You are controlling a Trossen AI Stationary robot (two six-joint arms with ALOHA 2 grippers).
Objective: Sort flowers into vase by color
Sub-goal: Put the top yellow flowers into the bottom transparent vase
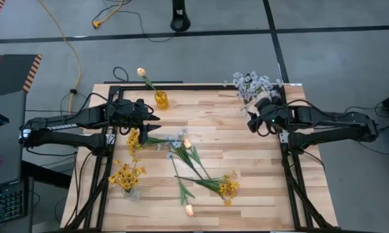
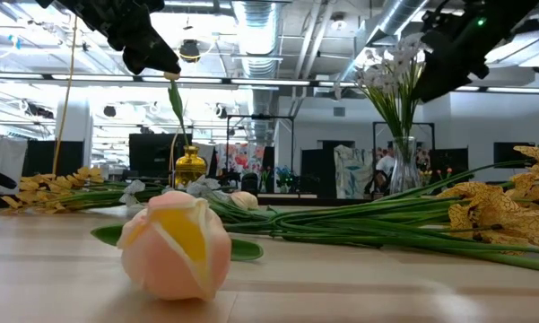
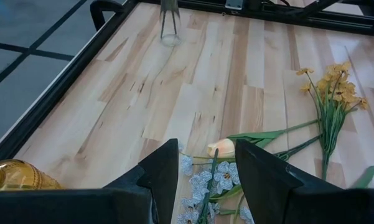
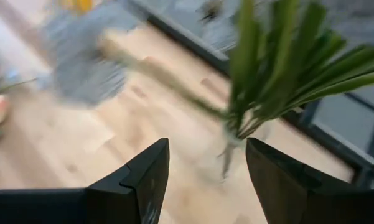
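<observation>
My left gripper (image 1: 153,119) is open and empty, above the table near the amber vase (image 1: 161,99), which holds one peach tulip (image 1: 141,72). Ahead of its fingers lie a blue-white sprig (image 3: 205,180) and a peach tulip (image 3: 223,147) on the wood. My right gripper (image 1: 252,123) is open and empty, just in front of the clear vase with blue-white flowers (image 1: 249,85); their green stems (image 4: 267,68) show in the right wrist view. A second clear vase (image 1: 128,188) at the near left holds yellow flowers (image 1: 126,173).
Loose on the table lie a yellow sprig (image 1: 134,139), a blue-white sprig (image 1: 175,139), a tulip (image 1: 187,143), another yellow sprig (image 1: 228,186) and a tulip (image 1: 189,209) near the front edge. A black frame (image 1: 181,85) runs along the table's edges.
</observation>
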